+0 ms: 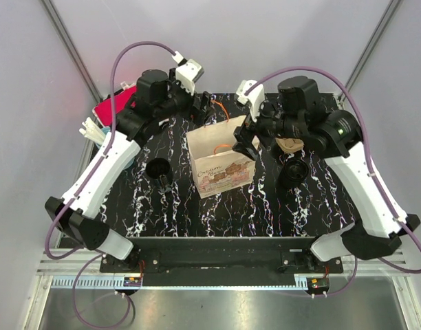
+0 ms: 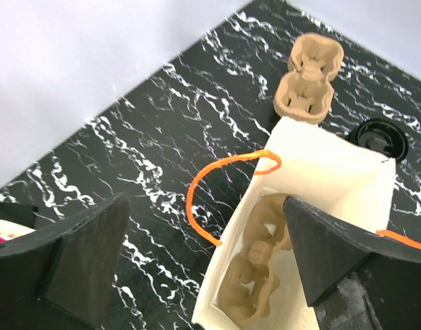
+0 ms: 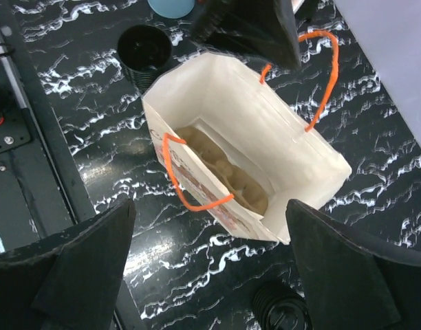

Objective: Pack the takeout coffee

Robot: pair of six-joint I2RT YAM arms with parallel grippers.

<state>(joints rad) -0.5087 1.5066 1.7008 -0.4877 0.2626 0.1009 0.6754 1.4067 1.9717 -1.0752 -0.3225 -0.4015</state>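
- Over the black, white-veined marble table, top view: a white paper bag with orange cord handles stands upright at centre. The left gripper hangs at its 12 o'clock and the right gripper by its 2 o'clock rim. One ribbed black cup stands at the bag's 9 o'clock, a second black cup at 3 o'clock.
- Left wrist view: the left gripper is spread wide and empty, with the bag at 5 o'clock. A brown moulded-pulp carrier lies inside it. A spare pulp carrier sits on the table at 1 o'clock.
- Right wrist view: the right gripper gapes wide and empty above the open bag, carrier on its floor.
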